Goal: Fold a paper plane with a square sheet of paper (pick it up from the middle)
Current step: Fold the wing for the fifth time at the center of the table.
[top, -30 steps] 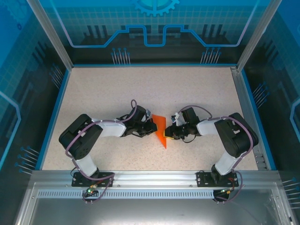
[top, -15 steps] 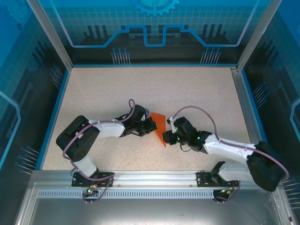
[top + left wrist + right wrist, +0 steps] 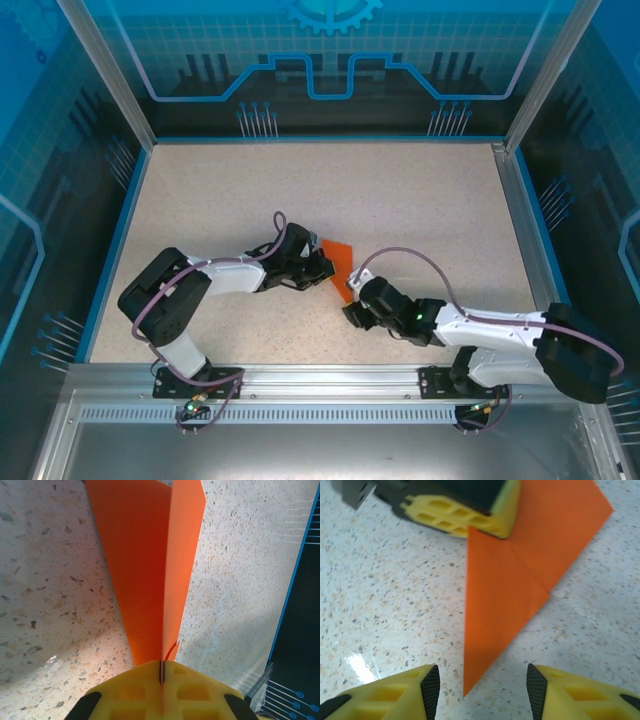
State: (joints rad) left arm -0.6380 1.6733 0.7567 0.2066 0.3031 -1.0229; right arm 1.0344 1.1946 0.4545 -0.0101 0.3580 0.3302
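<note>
The square sheet of paper (image 3: 341, 263) is bright orange and folded into a pointed wedge lying on the speckled table. My left gripper (image 3: 322, 268) is shut on its left edge. In the left wrist view the paper (image 3: 145, 570) runs away from the closed yellow fingertips (image 3: 161, 667), with a crease standing up between two flaps. My right gripper (image 3: 351, 305) sits just near of the wedge's tip and is open. In the right wrist view the tip (image 3: 470, 680) points into the gap between the two pads, touching neither, and the left gripper's fingers (image 3: 465, 517) pinch the paper's far edge.
A blue rim (image 3: 115, 240) and clear walls enclose the speckled table (image 3: 330, 185). The aluminium rail (image 3: 320, 375) holding both arm bases runs along the near edge. The right arm's forearm (image 3: 490, 325) lies low across the near right part of the table.
My right gripper has opened off the paper and pulled back toward the near edge, its arm swinging low and stretched out. The left gripper still pinches the paper in the same place.
</note>
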